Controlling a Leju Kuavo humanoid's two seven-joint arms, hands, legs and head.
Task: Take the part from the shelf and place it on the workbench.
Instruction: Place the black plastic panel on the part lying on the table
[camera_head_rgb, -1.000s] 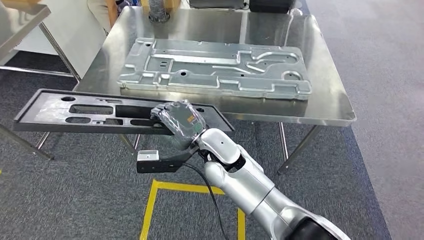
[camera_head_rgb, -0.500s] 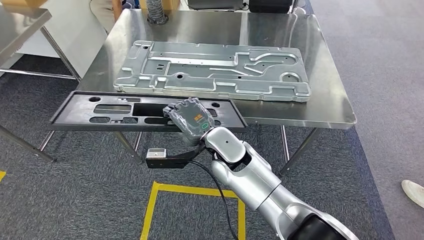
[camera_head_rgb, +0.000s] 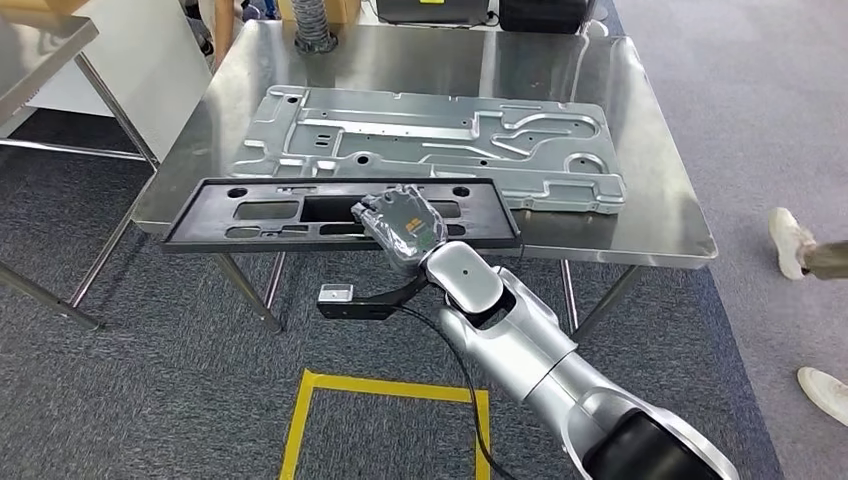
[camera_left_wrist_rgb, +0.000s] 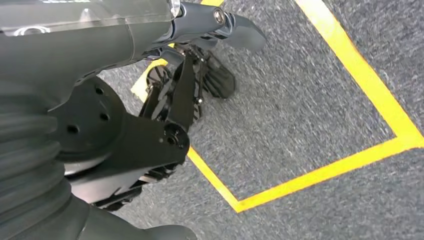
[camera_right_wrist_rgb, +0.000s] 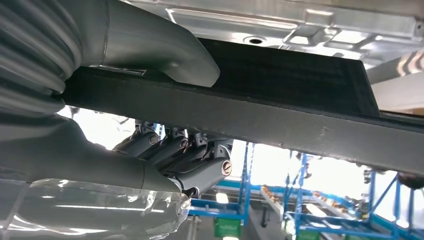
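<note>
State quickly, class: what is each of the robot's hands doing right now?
Left hand: holds nothing, hanging over the carpet; open.
Right hand: grips the black panel by its near edge.

Black part (camera_head_rgb: 270, 212) now over workbench (camera_head_rgb: 640, 215) edge.

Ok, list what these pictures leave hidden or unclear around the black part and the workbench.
- Head view: right hand covers the black part's middle; its fingers underneath are hidden.
- Head view: black part overlaps the silver panel's near edge.
- Head view: workbench near edge partly hidden by the black part.
- Left wrist view: left hand blurred, fingers partly hidden.
</note>
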